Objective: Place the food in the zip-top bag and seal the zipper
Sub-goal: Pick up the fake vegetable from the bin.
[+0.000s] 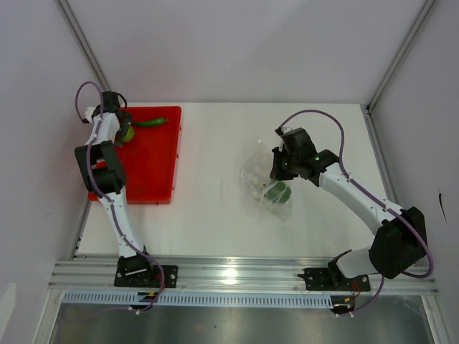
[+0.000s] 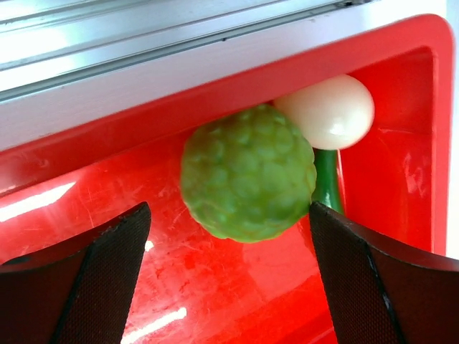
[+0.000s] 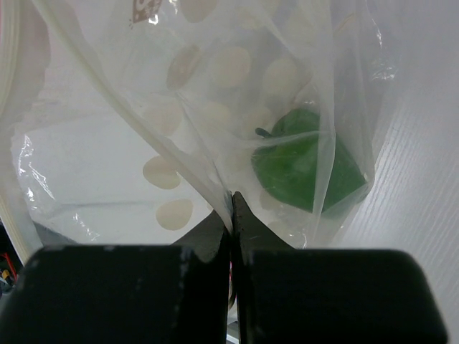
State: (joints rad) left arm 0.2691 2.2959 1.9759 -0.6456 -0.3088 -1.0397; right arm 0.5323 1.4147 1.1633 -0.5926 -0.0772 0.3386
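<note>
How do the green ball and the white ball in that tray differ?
The green ball is bumpy and matte; the white ball is smooth and glossy. The green ball looks larger and partly hides the white ball, which sits in the tray's corner. Both are round and lie in the red tray.

You are seeing the left gripper (image 1: 122,129) hovering over the far-left corner of the red tray (image 1: 154,172), beside a green pepper (image 1: 152,122). The right gripper (image 1: 277,167) is meeting the zip-top bag (image 1: 258,175), which is holding a green piece (image 1: 277,192).
</note>
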